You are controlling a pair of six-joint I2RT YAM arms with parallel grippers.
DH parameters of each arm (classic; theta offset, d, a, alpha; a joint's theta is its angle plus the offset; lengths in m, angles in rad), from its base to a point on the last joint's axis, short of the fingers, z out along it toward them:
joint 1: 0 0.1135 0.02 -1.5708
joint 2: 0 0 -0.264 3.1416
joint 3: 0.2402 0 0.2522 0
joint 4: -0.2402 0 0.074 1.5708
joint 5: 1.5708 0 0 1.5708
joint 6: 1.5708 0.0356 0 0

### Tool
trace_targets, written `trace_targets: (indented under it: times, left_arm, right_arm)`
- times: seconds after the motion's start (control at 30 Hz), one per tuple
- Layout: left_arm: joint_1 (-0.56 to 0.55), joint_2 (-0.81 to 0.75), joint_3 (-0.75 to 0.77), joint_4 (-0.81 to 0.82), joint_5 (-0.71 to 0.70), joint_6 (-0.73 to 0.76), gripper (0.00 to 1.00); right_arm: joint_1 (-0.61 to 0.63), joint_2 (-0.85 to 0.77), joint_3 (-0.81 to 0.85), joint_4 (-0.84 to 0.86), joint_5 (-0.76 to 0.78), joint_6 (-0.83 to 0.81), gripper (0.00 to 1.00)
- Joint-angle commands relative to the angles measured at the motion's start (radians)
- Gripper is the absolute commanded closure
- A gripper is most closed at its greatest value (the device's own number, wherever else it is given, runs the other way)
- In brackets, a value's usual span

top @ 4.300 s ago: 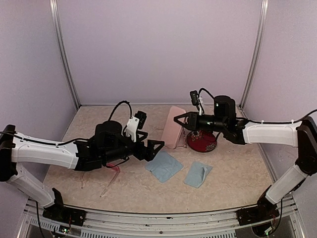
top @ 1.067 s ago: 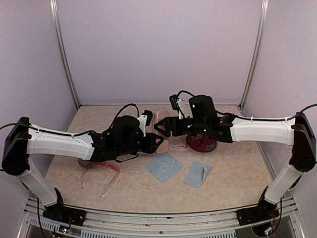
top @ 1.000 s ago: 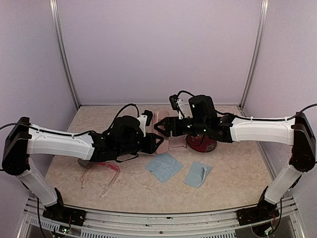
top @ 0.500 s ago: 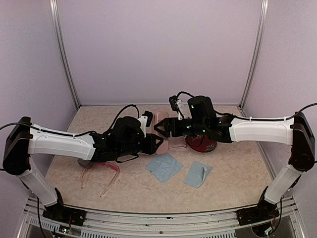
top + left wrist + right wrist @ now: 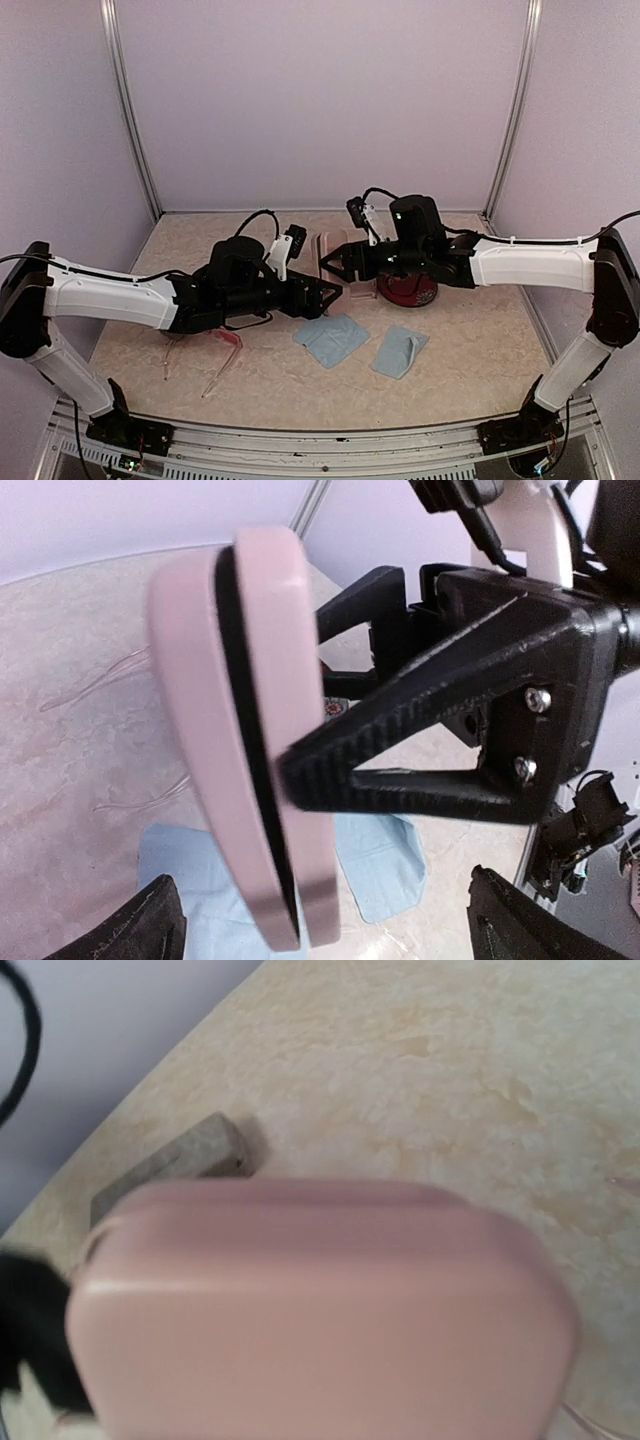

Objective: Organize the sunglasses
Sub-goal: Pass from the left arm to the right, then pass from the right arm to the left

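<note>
Our left arm point(image 5: 100, 298) and right arm point(image 5: 530, 265) wear white shells between black joints and black wrists. A thin black cable point(image 5: 248, 218) loops over each wrist, beside a small white mount point(image 5: 272, 262). Our right gripper point(image 5: 332, 270) has black fingers point(image 5: 430, 750), triangular, hollow and ribbed along the edges, with two silver screws point(image 5: 537, 699) at the root.

**NO READABLE TEXT IN ANY VIEW**

Checked all three views and found no words, numbers, brands or signs.
- Pink case point(image 5: 255, 730): plain shell, no logo or lettering.
- Right gripper point(image 5: 336, 268): black ribbed finger with two screw heads, no markings.
- Dark red round item point(image 5: 407, 288): pale specks on it, too small to tell pattern from print.
- Light-blue cloths point(image 5: 332, 338): blank.
</note>
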Motion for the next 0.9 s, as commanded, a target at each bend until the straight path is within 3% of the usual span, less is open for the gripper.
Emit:
trace_targets:
  times: [0.0, 0.37, 0.67, 0.87]
  left_arm:
    - [0.097, -0.084, -0.087, 0.120, 0.216, 0.029, 0.04]
    - [0.172, -0.068, -0.103, 0.178, 0.604, 0.107, 0.05]
    - [0.168, 0.022, -0.049, 0.175, 0.674, 0.138, 0.05]
    - [0.155, 0.044, -0.028, 0.192, 0.721, 0.135, 0.08]
  right_arm:
    - [-0.046, -0.087, -0.030, 0.054, -0.171, -0.123, 0.73]
    - [-0.067, -0.101, -0.002, 0.064, -0.515, -0.244, 0.73]
    - [-0.067, -0.090, 0.002, 0.155, -0.682, -0.207, 0.73]
    - [-0.059, -0.066, -0.008, 0.186, -0.699, -0.188, 0.73]
